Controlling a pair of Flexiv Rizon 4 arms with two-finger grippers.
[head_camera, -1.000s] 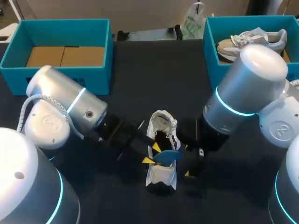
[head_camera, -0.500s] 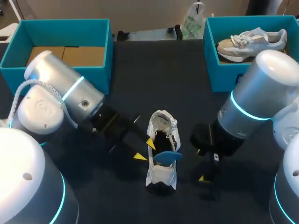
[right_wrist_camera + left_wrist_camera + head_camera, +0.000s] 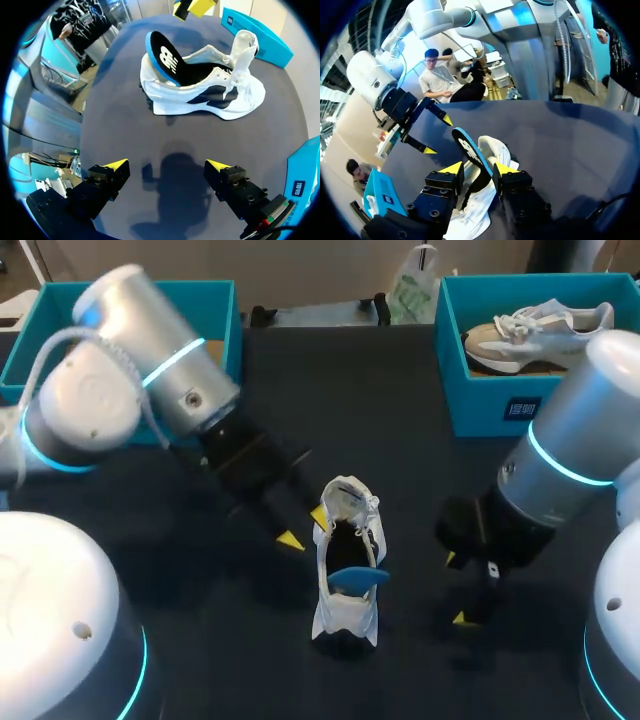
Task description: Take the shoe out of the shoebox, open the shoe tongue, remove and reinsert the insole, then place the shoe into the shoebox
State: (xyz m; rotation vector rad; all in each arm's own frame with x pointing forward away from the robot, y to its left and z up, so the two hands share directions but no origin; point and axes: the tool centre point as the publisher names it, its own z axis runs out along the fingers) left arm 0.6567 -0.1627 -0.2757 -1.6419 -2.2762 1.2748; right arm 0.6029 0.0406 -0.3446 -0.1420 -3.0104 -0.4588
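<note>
Dark matte table (image 3: 400,430) filling most of the head view; same dark top spread across both wrist views; soft-edged, blurred shadows (image 3: 172,175) lying on it, light diffuse; two black clamps (image 3: 262,313) at the far edge, pale strip (image 3: 320,314) running between them; white-and-green plastic bag (image 3: 413,288) just beside one clamp, also at the far edge.

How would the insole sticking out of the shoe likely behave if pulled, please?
The insole looks thin and curved, so probably floppy and light. It sticks partly out of the shoe, which nothing holds, so the shoe may drag along.
</note>
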